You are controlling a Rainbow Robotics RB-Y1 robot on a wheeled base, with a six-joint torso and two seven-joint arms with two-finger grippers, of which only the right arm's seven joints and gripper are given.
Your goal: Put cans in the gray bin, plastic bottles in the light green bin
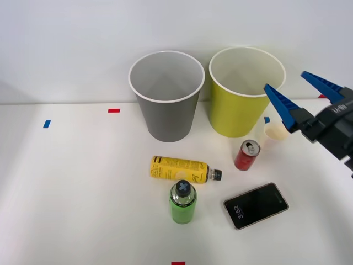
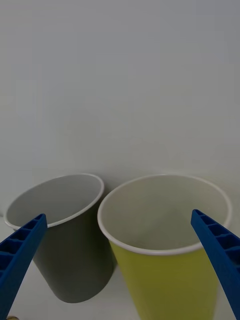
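The gray bin (image 1: pixel 166 102) and the light green bin (image 1: pixel 242 105) stand side by side at the back of the table; the wrist view shows the gray bin (image 2: pixel 70 250) and light green bin (image 2: pixel 170 270) from close up, both hollow inside. A short red can (image 1: pixel 247 155) stands upright in front of the light green bin. A yellow-label bottle (image 1: pixel 182 169) lies on its side, black cap to the right. A green bottle (image 1: pixel 182 202) stands just in front of it. My right gripper (image 1: pixel 291 91) hovers open at the right, level with the light green bin's rim, holding nothing.
A white paper cup (image 1: pixel 275 132) sits right of the light green bin, partly behind my gripper. A black smartphone (image 1: pixel 256 205) lies at the front right. Red and blue tape marks (image 1: pixel 113 110) dot the white table.
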